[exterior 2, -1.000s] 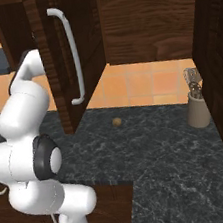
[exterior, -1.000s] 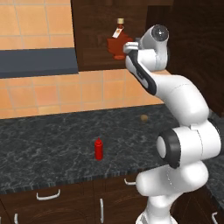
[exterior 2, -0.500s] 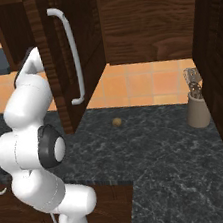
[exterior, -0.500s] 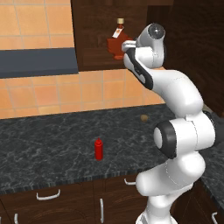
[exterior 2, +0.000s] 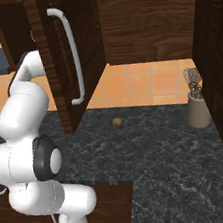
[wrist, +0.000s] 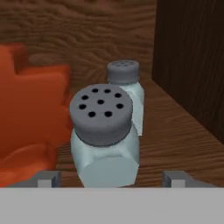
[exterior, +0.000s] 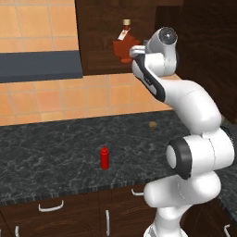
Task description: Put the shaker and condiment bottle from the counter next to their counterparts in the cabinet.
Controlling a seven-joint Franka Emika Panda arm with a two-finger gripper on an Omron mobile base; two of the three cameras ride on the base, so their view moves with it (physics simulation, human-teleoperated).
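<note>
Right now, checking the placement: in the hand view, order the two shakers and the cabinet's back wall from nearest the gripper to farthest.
1. Near shaker, between the open gripper's tips.
2. Second shaker, just behind it.
3. Cabinet back wall, behind both.

the shaker (wrist: 106, 144) looks like see-through plastic with a dull grey cap. the cabinet (wrist: 183, 65) is dark grainy wood. the countertop (exterior: 60, 148) looks like shiny black marble.
</note>
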